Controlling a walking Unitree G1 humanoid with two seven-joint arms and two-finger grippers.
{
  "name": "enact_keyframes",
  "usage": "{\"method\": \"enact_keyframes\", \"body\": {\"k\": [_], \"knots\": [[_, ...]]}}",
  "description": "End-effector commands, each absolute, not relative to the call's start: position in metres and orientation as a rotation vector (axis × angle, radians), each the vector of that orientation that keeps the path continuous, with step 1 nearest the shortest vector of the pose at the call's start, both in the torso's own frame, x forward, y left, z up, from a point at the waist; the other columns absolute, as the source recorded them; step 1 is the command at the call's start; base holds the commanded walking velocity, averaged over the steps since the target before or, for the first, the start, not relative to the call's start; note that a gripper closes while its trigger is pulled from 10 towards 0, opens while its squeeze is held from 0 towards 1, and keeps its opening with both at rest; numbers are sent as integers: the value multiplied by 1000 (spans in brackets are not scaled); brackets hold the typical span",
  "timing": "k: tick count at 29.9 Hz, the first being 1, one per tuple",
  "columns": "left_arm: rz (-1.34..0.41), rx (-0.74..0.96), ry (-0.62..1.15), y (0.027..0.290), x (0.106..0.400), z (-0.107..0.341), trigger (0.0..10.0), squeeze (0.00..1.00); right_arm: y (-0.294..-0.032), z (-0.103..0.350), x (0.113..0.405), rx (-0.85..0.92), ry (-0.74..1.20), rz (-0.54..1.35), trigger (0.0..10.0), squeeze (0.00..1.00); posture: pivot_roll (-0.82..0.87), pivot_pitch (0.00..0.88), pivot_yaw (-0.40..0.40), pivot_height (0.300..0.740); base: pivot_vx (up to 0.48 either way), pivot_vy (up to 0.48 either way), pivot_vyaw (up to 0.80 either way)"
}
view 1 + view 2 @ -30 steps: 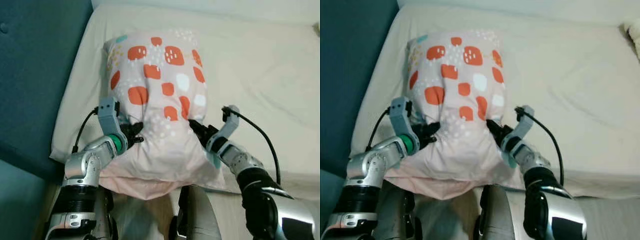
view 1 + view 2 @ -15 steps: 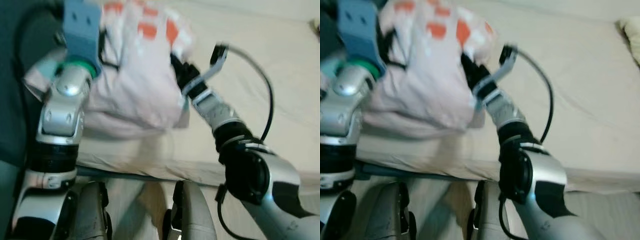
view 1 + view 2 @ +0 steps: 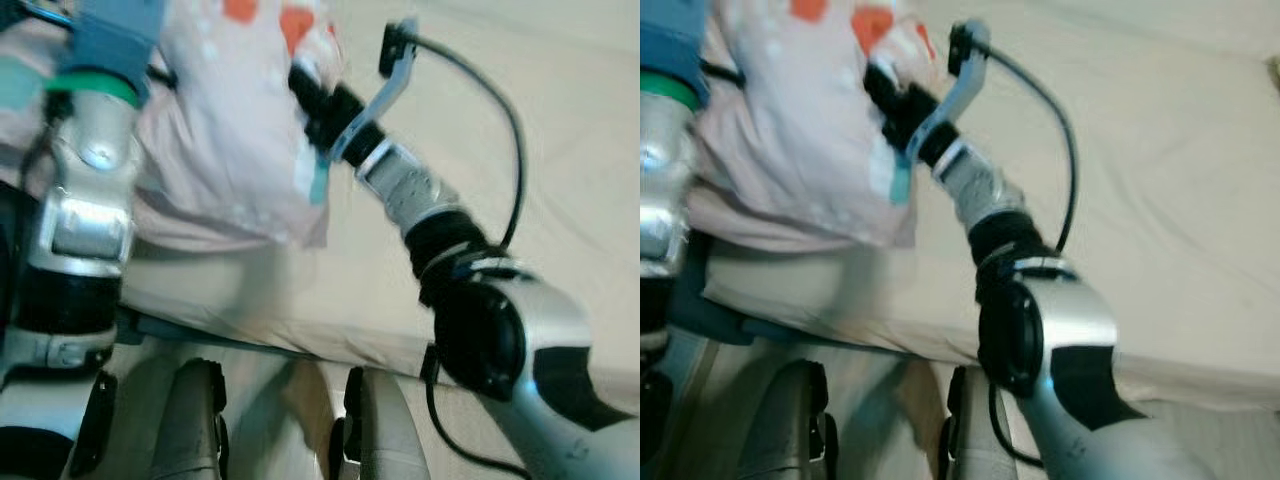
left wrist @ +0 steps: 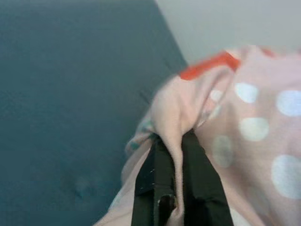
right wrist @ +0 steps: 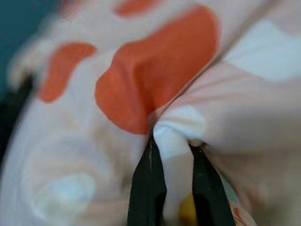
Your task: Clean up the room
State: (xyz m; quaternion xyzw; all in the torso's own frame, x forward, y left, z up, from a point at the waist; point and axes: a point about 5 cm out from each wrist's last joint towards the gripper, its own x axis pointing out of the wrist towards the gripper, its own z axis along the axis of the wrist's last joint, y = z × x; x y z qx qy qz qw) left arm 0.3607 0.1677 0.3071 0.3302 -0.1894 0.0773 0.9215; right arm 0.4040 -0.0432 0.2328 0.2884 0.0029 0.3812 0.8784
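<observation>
A pale pink pillow [image 3: 225, 130] with orange and white spots hangs lifted above the cream bed [image 3: 520, 150], near its left end. My left gripper [image 4: 175, 188] is shut on a fold of the pillow's left edge, with the blue headboard [image 4: 70, 108] behind it. My right gripper [image 5: 171, 188] is shut on a pinch of fabric at the pillow's right side; in the left eye view it sits at the pillow's right edge [image 3: 312, 100]. The eye views are blurred.
The cream mattress [image 3: 1180, 180] stretches away to the right. Its front edge [image 3: 300, 335] runs across just before my legs [image 3: 190, 420]. The blue headboard lies to the left of the pillow. A black cable [image 3: 500, 120] loops over my right forearm.
Both arms have raised the pillow off the mattress and carried it up and to the left. The camera has barely moved, so the bed's front edge still shows about as high in view.
</observation>
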Motion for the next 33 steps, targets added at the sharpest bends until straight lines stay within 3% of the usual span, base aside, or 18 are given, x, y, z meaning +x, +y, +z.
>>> {"method": "enact_keyframes", "body": {"k": [1, 2, 6, 12, 13, 16, 17, 20, 25, 26, 28, 33], "knots": [[49, 746, -260, 153, 367, 273, 2078, 0, -38, 200, 398, 572, 129, 742, 10000, 0, 133, 252, -84, 591, 0, 0, 0], [25, 780, -190, 151, 370, 258, 10000, 0, -39, 177, 393, 556, 211, 691, 10000, 0, 124, 255, -80, 591, 0, 0, 0], [9, 787, -80, 152, 373, 236, 10000, 0, -53, 134, 384, 552, 367, 520, 10000, 0, 114, 256, -73, 591, 0, 0, 0], [42, 743, -63, 156, 375, 232, 10000, 31, -72, 122, 384, 571, 393, 392, 10000, 0, 104, 254, -62, 591, 0, 0, 0], [53, 736, -74, 156, 375, 233, 10000, 545, -77, 124, 385, 545, 375, 383, 10000, 0, 101, 252, -61, 591, 0, 0, 0], [53, 736, -74, 156, 375, 233, 10000, 545, -77, 124, 385, 545, 375, 383, 10000, 0, 101, 252, -61, 591, 0, 0, 0], [70, 721, -91, 158, 375, 235, 10000, 1000, -80, 128, 388, 505, 349, 385, 10000, 0, 98, 248, -57, 591, 0, 0, 0], [107, 653, -175, 160, 373, 248, 10000, 1000, -86, 143, 394, 388, 257, 422, 10000, 0, 92, 235, -49, 591, 0, 0, 0], [38, 574, -218, 155, 366, 257, 10000, 1000, -88, 143, 394, 342, 245, 434, 10000, 0, 86, 225, -43, 591, 0, 0, 0], [34, 557, -238, 157, 363, 261, 10000, 0, -88, 143, 393, 328, 243, 442, 10000, 0, 84, 221, -42, 591, 0, 0, 0], [34, 557, -238, 157, 363, 261, 10000, 0, -88, 143, 393, 328, 243, 442, 10000, 0, 84, 221, -42, 591, 0, 0, 0], [72, 515, -473, 170, 338, 297, 10000, 0, -83, 124, 380, 370, 300, 613, 10000, 0, 85, 201, -35, 591, 0, 0, 0]]}}
